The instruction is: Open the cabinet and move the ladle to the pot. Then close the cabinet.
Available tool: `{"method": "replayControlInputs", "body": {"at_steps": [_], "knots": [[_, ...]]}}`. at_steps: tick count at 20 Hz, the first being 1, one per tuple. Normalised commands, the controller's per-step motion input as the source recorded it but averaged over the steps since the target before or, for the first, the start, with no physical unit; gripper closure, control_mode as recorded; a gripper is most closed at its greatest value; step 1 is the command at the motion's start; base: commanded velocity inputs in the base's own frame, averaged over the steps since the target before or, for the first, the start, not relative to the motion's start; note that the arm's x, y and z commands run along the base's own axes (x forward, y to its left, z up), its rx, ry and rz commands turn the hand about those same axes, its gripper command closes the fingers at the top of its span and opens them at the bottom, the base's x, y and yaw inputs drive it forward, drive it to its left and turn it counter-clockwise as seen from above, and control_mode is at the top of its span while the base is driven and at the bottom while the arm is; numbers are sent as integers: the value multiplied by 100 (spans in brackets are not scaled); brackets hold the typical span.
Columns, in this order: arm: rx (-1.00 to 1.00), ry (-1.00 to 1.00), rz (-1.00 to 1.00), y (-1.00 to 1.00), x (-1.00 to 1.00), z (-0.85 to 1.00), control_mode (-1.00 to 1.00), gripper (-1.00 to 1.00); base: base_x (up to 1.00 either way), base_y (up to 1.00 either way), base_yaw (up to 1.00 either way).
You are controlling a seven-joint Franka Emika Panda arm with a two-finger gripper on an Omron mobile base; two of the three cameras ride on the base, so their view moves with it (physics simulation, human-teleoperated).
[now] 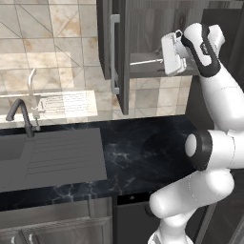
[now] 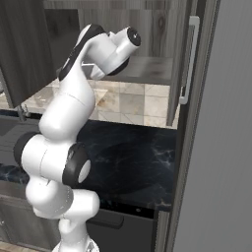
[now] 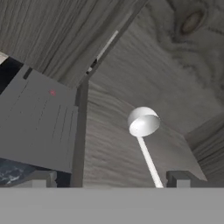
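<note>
We count one ladle (image 3: 143,123), one cabinet (image 1: 143,28) with two doors, both swung open, and one gripper (image 3: 109,178). Each door carries one long silver bar handle: the left door's handle (image 1: 114,53) shows in the left base view, the right door's handle (image 2: 189,61) in the right base view.

The ladle lies flat on the cabinet's bottom board, alone there, about midway between the board's front and back edges. In the hand view its long axis runs from the round bowl, farther in, straight back along the thin handle toward the gripper, so the handle end points at the hand. In the left base view the thin handle (image 1: 145,62) runs along the board to the hand.

Our gripper stands wide open at the front edge of that board with nothing in it; the ladle's handle passes between the two fingertips (image 3: 177,179), nearer the right-hand one, and we cannot tell whether it touches.
</note>
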Motion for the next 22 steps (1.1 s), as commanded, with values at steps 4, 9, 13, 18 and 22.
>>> {"method": "replayControlInputs", "body": {"at_steps": [4, 9, 13, 18, 22], "knots": [[0, 1, 0, 0, 5, -2, -100, -100, 0, 0, 0], [-2, 0, 0, 0, 3, -1, -100, -100, 0, 0, 0], [-2, 0, 0, 0, 0, -10, -100, -100, 0, 0, 0], [-2, 0, 0, 0, 1, -12, -100, -100, 0, 0, 0], [-4, 0, 0, 0, 9, -11, -100, -100, 0, 0, 0]]}}
